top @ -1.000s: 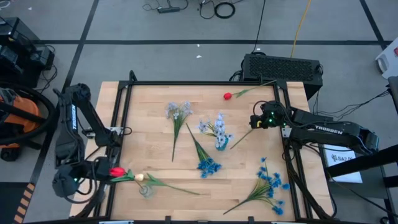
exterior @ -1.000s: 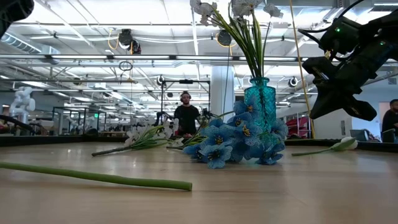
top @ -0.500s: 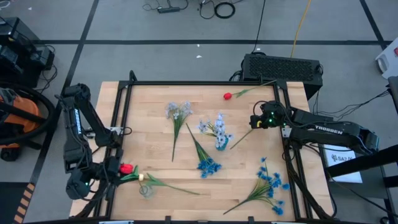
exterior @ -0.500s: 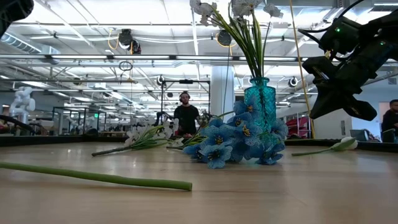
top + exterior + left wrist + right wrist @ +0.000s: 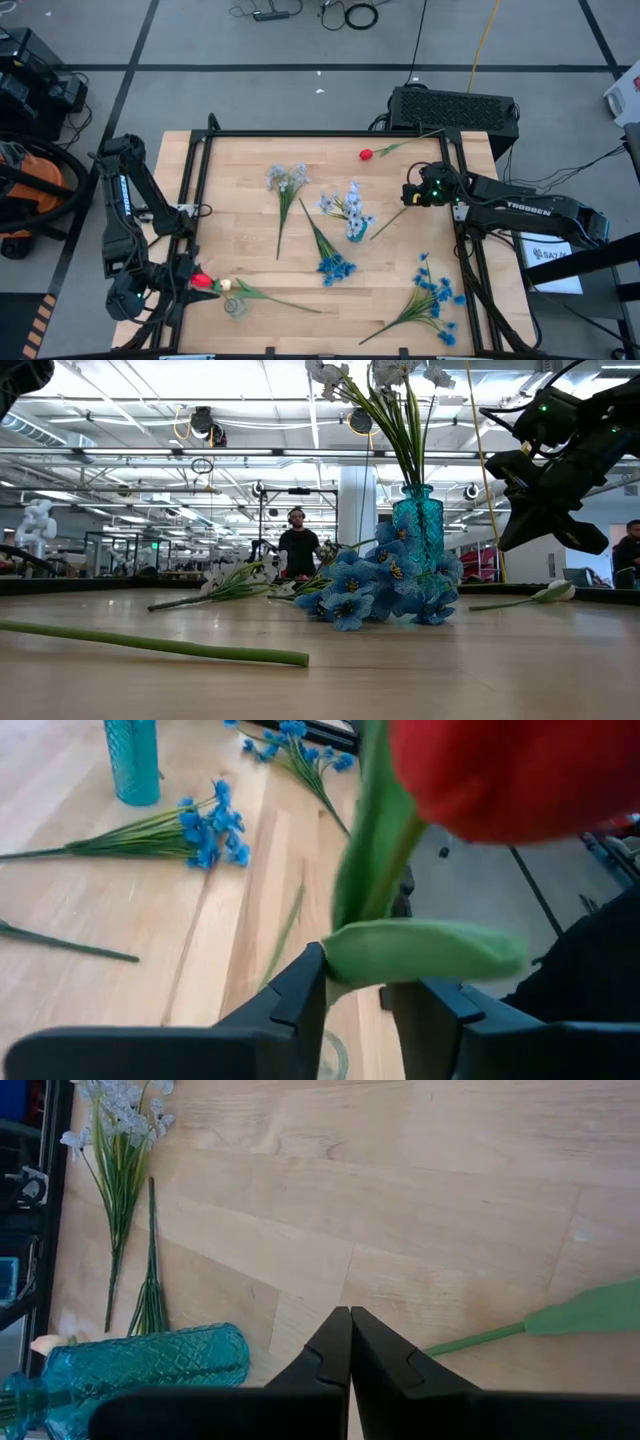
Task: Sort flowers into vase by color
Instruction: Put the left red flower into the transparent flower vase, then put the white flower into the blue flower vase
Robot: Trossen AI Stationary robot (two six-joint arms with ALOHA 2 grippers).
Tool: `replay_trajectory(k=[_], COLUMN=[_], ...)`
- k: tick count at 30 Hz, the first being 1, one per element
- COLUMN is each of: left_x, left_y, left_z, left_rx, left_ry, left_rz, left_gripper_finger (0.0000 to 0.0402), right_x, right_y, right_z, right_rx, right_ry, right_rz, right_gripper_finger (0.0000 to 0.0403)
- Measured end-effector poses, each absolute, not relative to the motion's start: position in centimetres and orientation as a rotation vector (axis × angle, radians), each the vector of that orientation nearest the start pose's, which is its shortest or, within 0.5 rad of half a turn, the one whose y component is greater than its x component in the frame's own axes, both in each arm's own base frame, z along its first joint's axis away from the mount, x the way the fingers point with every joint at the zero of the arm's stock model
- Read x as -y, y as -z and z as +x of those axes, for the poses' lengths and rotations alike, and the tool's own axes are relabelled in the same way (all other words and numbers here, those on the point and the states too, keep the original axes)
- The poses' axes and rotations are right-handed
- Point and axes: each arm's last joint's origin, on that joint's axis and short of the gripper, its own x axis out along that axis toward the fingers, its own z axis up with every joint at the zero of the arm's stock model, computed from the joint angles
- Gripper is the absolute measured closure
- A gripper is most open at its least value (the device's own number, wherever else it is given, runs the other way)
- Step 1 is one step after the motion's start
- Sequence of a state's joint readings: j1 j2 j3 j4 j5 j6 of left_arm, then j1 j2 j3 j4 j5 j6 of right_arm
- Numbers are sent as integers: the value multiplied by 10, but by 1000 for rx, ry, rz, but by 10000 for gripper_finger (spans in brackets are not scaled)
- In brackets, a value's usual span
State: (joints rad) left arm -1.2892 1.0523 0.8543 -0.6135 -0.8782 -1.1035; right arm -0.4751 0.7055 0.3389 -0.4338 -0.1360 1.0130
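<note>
Your left gripper (image 5: 365, 995) is opening around the red artificial tulip (image 5: 202, 281); most long-stemmed flowers are lying unsorted on the wooden worktop (image 5: 250, 220).

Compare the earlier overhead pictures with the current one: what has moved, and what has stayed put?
The left gripper, now opening around the red tulip, swung its flower head from about 178,275 toward the table, past the left rail, then dipped slightly. The right gripper stayed shut at the right rail. The teal vase, blue sprays and far red tulip did not move.
</note>
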Motion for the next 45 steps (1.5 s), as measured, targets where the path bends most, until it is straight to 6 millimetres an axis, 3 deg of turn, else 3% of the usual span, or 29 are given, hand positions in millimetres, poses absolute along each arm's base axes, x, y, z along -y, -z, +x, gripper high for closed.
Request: replay_trajectory(k=[9,15,21,28,33,39,45], left_x=[186,179,163,134,115,105,76], left_y=[-273,-265,-255,-249,-251,-258,-262], left_z=[72,66,59,50,46,55,61], left_rx=[-739,-913,-1097,-1175,-1103,-819,-695], left_ry=[245,221,83,-235,-477,-443,-494], left_rz=[-308,-304,-248,-168,-181,-177,-176], left_gripper_finger=[266,266,265,265,265,265,265], right_x=[59,60,61,62,62,64,67], right_y=[-179,-188,-190,-190,-190,-188,-182], right_z=[123,124,125,125,125,125,131], right_rx=[-565,-534,-491,-448,-422,-373,-408], right_ry=[689,711,754,801,829,910,934], right_rz=[1188,1176,1244,1324,1379,1449,1434], right_gripper_finger=[403,403,403,403,403,403,403])
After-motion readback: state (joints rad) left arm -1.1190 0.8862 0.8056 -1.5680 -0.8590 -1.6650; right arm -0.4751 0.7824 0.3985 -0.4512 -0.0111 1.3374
